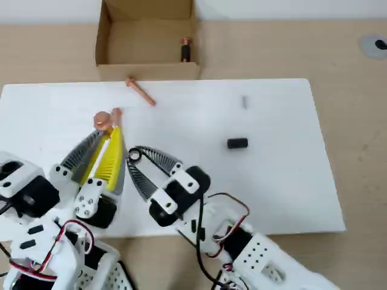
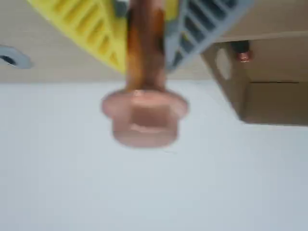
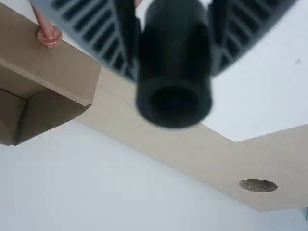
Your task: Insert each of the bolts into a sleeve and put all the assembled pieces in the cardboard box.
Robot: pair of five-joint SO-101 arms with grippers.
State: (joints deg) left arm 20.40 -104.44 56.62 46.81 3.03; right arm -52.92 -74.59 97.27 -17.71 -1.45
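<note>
Two arms at a desk (image 1: 357, 121) covered by a white sheet (image 1: 272, 193), seen from above. The left gripper (image 1: 110, 124) – one yellow finger, one grey – has its fingers closed narrowly on the shank of the held bolt (image 1: 103, 119), whose copper head projects beyond the fingertips over the sheet. Just beside it, the right gripper (image 1: 134, 155) has its fingers clamped on the held sleeve (image 3: 173, 72), a black tube whose open bore faces outward. A loose bolt (image 1: 140, 92) lies on the sheet close to the front wall of the cardboard box (image 1: 145, 71). A loose sleeve (image 1: 237, 143) lies on its side well apart from both grippers. Inside the box, near its right wall, rests one assembled piece (image 1: 185, 49) – a bolt seated in a sleeve.
</note>
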